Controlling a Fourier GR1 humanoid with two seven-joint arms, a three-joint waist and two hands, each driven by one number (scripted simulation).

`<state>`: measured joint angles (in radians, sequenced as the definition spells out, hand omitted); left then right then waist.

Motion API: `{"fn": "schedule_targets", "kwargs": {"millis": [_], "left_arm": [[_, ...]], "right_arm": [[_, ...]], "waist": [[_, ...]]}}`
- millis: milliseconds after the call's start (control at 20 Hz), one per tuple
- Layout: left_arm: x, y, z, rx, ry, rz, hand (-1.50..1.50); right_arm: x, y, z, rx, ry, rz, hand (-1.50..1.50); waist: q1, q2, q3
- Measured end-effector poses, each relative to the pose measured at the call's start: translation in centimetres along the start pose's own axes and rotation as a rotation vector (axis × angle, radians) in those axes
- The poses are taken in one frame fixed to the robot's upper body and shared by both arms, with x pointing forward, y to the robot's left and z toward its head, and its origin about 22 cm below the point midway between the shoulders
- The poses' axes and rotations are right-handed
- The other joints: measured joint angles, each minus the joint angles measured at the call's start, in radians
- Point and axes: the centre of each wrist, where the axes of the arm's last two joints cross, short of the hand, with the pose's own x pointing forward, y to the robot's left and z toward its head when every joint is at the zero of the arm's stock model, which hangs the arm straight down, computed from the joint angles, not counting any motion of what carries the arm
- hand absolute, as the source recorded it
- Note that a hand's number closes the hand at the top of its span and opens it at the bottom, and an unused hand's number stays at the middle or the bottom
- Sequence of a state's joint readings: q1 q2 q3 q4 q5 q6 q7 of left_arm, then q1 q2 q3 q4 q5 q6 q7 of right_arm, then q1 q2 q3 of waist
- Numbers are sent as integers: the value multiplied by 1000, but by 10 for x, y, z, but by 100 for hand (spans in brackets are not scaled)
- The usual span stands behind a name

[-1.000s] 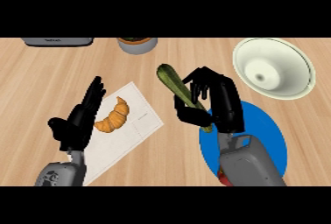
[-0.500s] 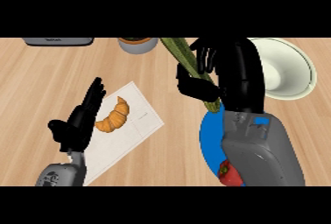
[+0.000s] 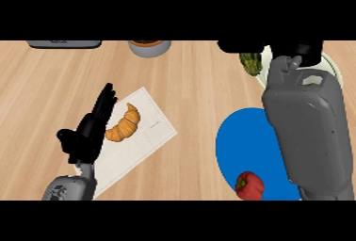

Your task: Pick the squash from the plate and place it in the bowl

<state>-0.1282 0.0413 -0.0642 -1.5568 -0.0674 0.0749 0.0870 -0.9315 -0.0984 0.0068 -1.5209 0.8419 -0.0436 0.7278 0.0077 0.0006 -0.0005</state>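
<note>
Head view: the right forearm (image 3: 306, 132) is stretching up the right side of the wooden worktop (image 3: 188, 80), covering much of the blue plate (image 3: 240, 141) beneath it. At its far end the right hand (image 3: 295, 49) is showing only in part, dark against the top edge. The squash (image 3: 251, 62), green and dark-skinned, is peeking out just left of the wrist, and it is at the pale rim of the bowl (image 3: 332, 63), which is mostly hidden behind the arm. The hand is right against the squash, but whether its fingers are curling round it cannot be told here.

On the plate's lower part a red pepper (image 3: 249, 185) is sitting, close beside the forearm.

At the left, the left hand (image 3: 89, 129) is resting open, its fingers (image 3: 104, 101) straight and pointing up the picture, holding nothing. It is lying over the edge of a pale sheet of paper (image 3: 149, 129), and a golden croissant (image 3: 124, 124) is lying on that sheet just right of the fingers.

Along the far edge a grey cup (image 3: 149, 48) with something brown inside is standing, and a dark flat object (image 3: 64, 44) is showing further left.
</note>
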Motion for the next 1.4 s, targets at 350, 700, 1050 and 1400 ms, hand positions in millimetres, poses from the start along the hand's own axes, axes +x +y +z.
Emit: {"fn": "schedule_targets", "kwargs": {"millis": [350,700,1050,1400], "left_arm": [[1,5,-2,-5,-5,-3,0],[6,3,-3,-5,-5,-2,0],[2,1,-7,-12,-15,1,0],[1,3,-10,-17,-16,-4,0]], "right_arm": [[-50,-5,-38,-34,83,236,150],[-109,-8,-68,-59,136,360,150],[-178,-16,-83,-74,195,424,150],[-245,-18,-74,6,296,379,-150]], "waist": [[2,3,0],[6,4,0],[11,7,1],[16,10,2]]}}
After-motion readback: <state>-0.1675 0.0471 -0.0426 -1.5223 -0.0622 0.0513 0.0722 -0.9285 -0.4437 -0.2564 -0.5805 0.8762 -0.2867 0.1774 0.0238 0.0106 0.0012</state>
